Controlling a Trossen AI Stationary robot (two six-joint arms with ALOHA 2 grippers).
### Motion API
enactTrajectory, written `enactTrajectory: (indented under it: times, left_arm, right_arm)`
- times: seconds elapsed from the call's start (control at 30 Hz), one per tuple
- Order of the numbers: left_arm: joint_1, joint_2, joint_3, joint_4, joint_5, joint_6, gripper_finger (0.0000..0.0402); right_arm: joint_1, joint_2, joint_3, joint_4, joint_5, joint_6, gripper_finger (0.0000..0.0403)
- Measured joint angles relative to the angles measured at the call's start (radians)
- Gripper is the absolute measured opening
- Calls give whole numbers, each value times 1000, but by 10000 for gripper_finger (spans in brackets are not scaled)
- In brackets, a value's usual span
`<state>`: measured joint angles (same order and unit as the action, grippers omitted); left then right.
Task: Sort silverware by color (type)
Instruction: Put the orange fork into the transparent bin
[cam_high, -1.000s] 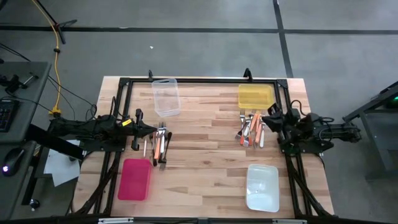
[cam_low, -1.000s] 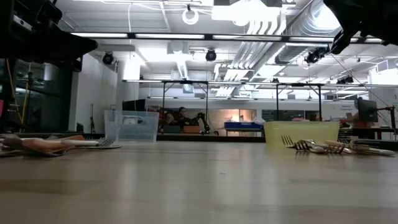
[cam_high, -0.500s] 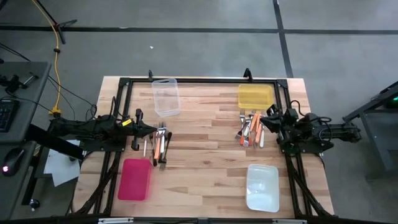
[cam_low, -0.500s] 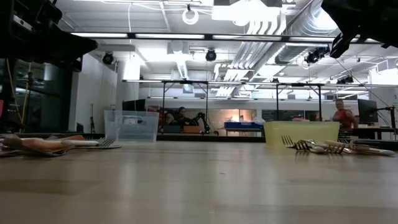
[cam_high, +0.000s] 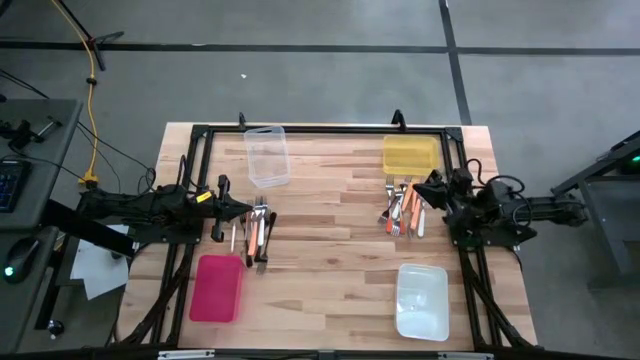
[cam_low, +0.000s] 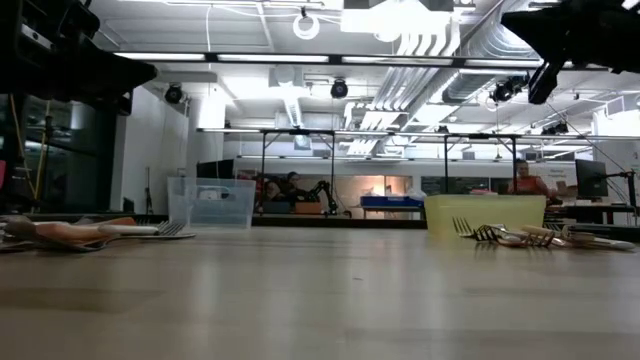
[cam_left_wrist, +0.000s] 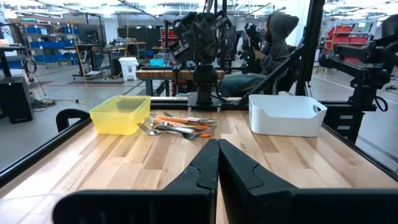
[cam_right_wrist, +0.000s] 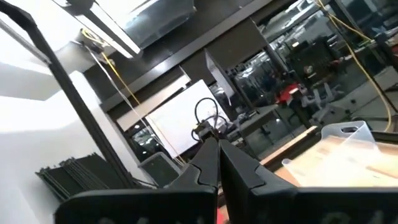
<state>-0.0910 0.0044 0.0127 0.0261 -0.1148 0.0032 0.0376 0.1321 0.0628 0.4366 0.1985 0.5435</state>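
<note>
Spanning most of the high view, a bare wooden tabletop (cam_high: 330, 240) carrying four bins: clear bin (cam_high: 267, 155) and yellow bin (cam_high: 411, 154) at the far edge, pink bin (cam_high: 217, 288) and white bin (cam_high: 421, 301) at the near edge. Flanking it, left arm (cam_high: 130, 210) and right arm (cam_high: 520, 212), both pulled back to the side rails. Lying in two heaps, the silverware: left heap (cam_high: 255, 232) just beside the left gripper (cam_high: 243, 209), between clear and pink bins; right heap (cam_high: 404, 208) just beside the right gripper (cam_high: 430, 186), directly below the yellow bin. Running roughly far-to-near across the tabletop, the long axes of the forks in both heaps, so crosswise to each arm's sideways reach. Pressed together with nothing between them, the fingers of both grippers; right wrist tilted up toward the ceiling, away from its heap. Judged nearer and better aimed: neither clearly, each gripper sitting beside its own heap. Needing first, in all likelihood, a spreading of the fingers and a dip toward a single handle.
</note>
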Motion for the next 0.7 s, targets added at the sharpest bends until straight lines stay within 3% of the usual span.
enactTrajectory:
  times: [0.17, 0.37, 0.7]
  left_arm:
    - [0, 0, 0, 0, 0, 0, 1]
    - [0, 0, 0, 0, 0, 0, 1]
    - [0, 0, 0, 0, 0, 0, 1]
  right_arm:
    - [0, 153, 119, -43, 65, -8, 0]
    - [0, 329, 305, -179, 134, -156, 0]
    - [0, 478, 462, -184, 153, -280, 0]
